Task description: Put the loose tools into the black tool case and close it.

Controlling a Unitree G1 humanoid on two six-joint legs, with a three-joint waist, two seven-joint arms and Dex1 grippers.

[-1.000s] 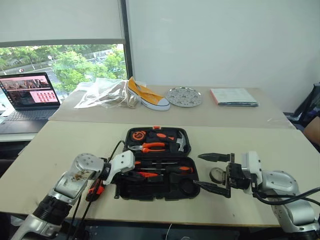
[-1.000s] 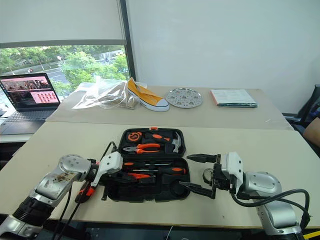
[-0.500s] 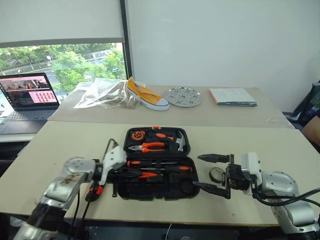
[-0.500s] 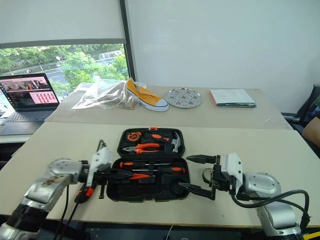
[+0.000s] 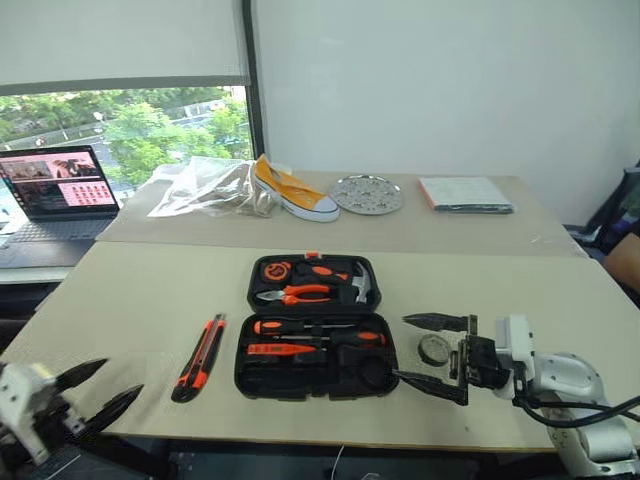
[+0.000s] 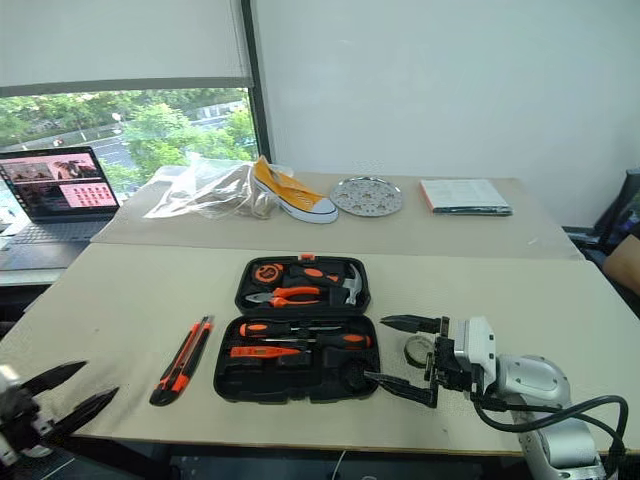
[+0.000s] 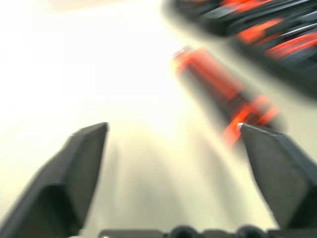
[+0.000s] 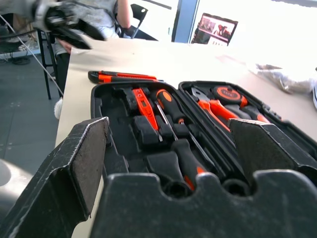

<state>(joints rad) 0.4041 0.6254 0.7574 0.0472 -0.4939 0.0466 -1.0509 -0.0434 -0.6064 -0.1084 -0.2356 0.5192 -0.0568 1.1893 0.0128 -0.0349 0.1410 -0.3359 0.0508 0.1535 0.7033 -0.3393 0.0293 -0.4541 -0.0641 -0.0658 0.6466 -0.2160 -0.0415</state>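
The black tool case (image 5: 315,385) lies open in the middle of the near table. In its near half rest two black-and-orange screwdrivers (image 5: 320,327) and a slim orange screwdriver (image 5: 272,349). An orange-and-black utility knife (image 5: 198,357) lies on the table left of the case. My left gripper (image 5: 120,377) hangs open off the table's front-left corner, a short way left of the knife, which shows blurred in the left wrist view. My right gripper (image 5: 400,348) stands open at the case's right edge, pointing left. A small silvery tape roll (image 5: 434,349) lies on the table between its fingers.
Pliers (image 5: 297,294), a hammer (image 5: 362,285) and a round tape measure (image 5: 276,270) sit in the case's far half. A laptop stands left of the far table; on the far table are a plastic bag (image 5: 205,188), a yellow shoe (image 5: 292,190), a metal plate (image 5: 366,193) and a booklet (image 5: 466,194).
My left gripper has opened, drawn away from the case's left side and swung left and back past the table's front corner. The slim orange screwdriver now lies in the case. The right gripper stayed put.
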